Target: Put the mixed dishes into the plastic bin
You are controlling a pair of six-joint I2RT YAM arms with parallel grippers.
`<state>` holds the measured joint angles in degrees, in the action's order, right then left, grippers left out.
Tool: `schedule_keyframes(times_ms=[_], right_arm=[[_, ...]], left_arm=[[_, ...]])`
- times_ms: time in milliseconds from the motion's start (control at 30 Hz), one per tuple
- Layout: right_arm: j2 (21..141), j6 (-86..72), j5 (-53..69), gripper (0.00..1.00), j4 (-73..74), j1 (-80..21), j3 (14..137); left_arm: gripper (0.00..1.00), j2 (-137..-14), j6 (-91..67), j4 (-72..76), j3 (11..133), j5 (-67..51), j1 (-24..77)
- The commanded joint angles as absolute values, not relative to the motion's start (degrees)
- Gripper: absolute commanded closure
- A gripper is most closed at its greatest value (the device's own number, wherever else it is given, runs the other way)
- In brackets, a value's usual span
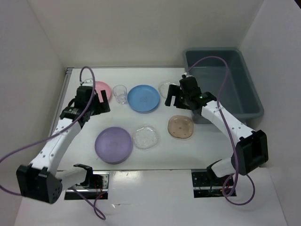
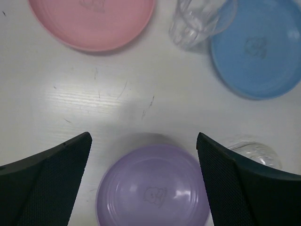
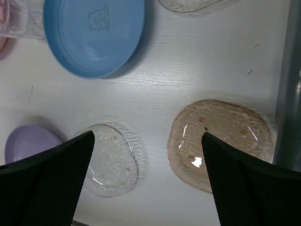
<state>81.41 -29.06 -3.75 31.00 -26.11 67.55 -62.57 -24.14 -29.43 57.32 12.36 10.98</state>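
Observation:
On the white table lie a pink plate [image 1: 102,89], a small clear cup [image 1: 120,93], a blue plate [image 1: 143,98], a clear plate [image 1: 165,88], a purple plate [image 1: 113,144], a second clear plate [image 1: 146,137] and a brownish squarish plate [image 1: 180,126]. The grey-blue bin [image 1: 225,84] stands at the back right and looks empty. My left gripper [image 2: 143,139] is open and empty above the table, between the pink plate [image 2: 91,21] and the purple plate [image 2: 153,188]. My right gripper [image 3: 148,136] is open and empty above the gap between the clear plate [image 3: 113,160] and the brownish plate [image 3: 218,141].
White walls enclose the table on the left, back and right. The bin's wall [image 3: 289,94] runs close along the right of the brownish plate. Purple cables loop from both arms.

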Motion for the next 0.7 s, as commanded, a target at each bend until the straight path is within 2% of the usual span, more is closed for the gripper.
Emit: schedule_keyframes(times_ms=[0,100,233,433,667], right_arm=[[84.37,-30.49,-2.11,0.0,28.39,-26.54,69.7],[87.18,-31.55,-2.72,0.04,26.46,-26.54,70.39],[93.85,-34.62,-6.41,0.2,24.53,-26.54,74.43],[105.1,-38.41,-8.17,0.21,22.24,-26.54,79.62],[115.65,-42.97,-7.47,0.39,21.45,-26.54,86.12]], left_arm=[[0.01,-67.14,-22.76,-30.59,58.62,12.29,11.87],[0.01,-67.68,-22.24,-31.11,61.17,14.5,12.48],[0.01,-67.68,-23.55,-30.5,59.77,18.26,14.23],[0.01,-64.69,-24.35,-30.5,57.3,21.62,15.56],[0.01,-63.54,-24.35,-29.45,55.55,18.72,15.56]])
